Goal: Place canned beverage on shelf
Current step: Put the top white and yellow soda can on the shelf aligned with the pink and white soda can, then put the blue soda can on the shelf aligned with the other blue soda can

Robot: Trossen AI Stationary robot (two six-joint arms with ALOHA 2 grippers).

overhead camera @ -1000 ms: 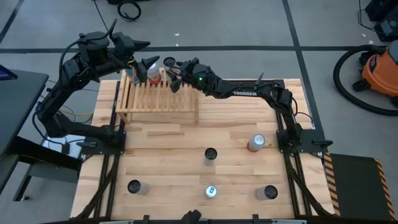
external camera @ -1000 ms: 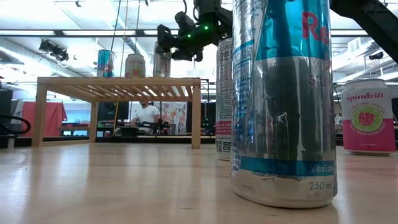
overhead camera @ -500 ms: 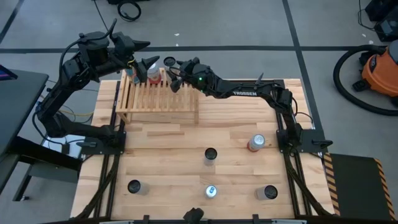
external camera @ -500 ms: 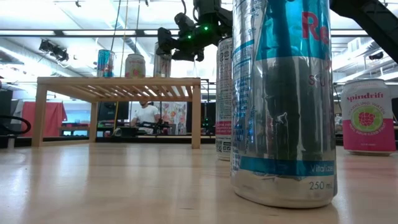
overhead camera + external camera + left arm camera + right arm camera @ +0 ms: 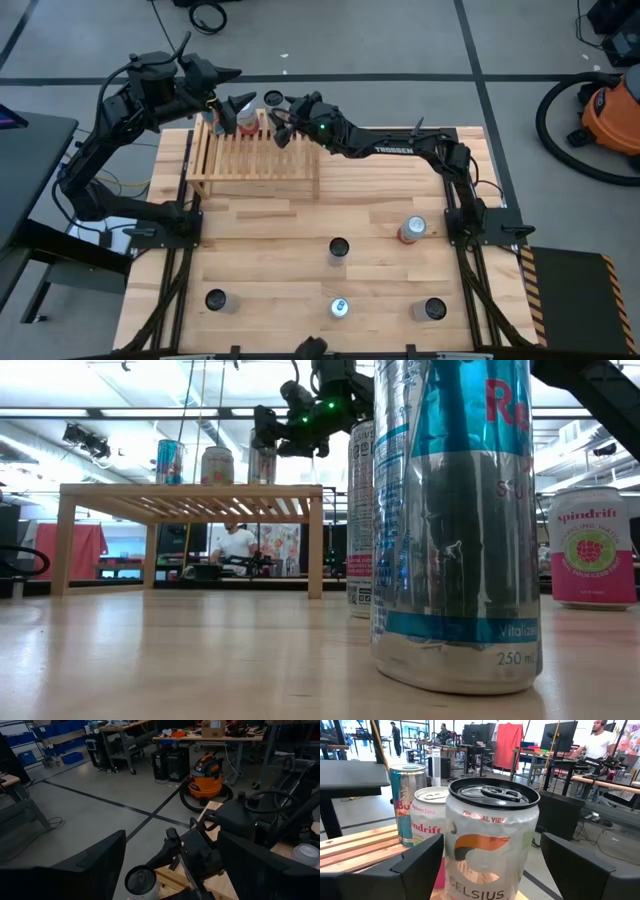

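Right gripper [image 5: 276, 116] fingers spread wide either side of the silver Celsius can [image 5: 491, 842], which stands on the low light-wood slatted shelf [image 5: 262, 152]; contact not visible. Just beyond it: pink Spindrift can [image 5: 431, 822], half hidden, then teal slim can [image 5: 407, 800]. Left gripper [image 5: 240, 108] part open at the shelf's far edge, gripping nothing visible; can bases cut off.

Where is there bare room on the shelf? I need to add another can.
The shelf is crowded along its far edge: three cans stand in a row there, with the right hand and left hand beside them. The near slats and the right end are bare.
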